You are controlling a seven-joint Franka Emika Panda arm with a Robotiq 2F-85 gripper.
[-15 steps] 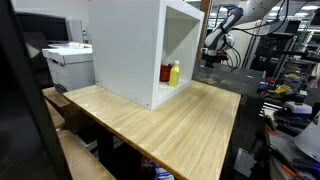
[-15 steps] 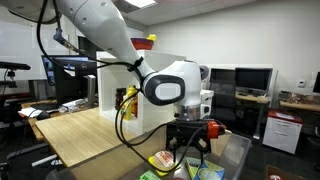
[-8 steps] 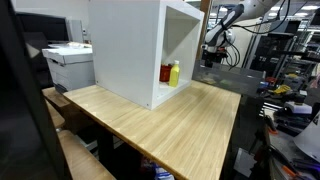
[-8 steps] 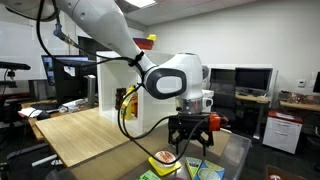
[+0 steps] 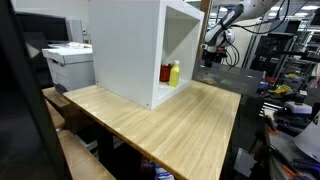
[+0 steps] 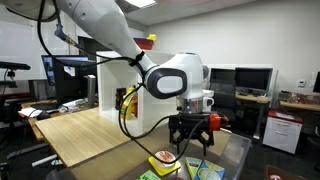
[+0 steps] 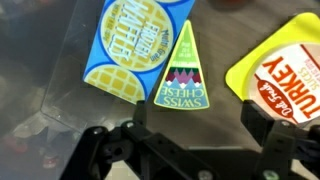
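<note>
End effector (image 7: 197, 118) wide open, holding nothing; both fingers (image 7: 143, 118) show at the bottom of the wrist view. Cheese wedge (image 7: 185, 68) lies flat at frame centre, its wide end between the fingers, not touched. Waffle pack (image 7: 130, 42) sits upper left, its edge touching or overlapping the wedge. Yellow turkey pack (image 7: 285, 65) is at right, just beside the wedge, apart from it. In an exterior view the end effector (image 6: 188, 150) hangs above the cheese wedge at bottom centre. White cabinet (image 5: 135, 45) stands on the wooden tabletop (image 5: 175, 125), well apart.
</note>
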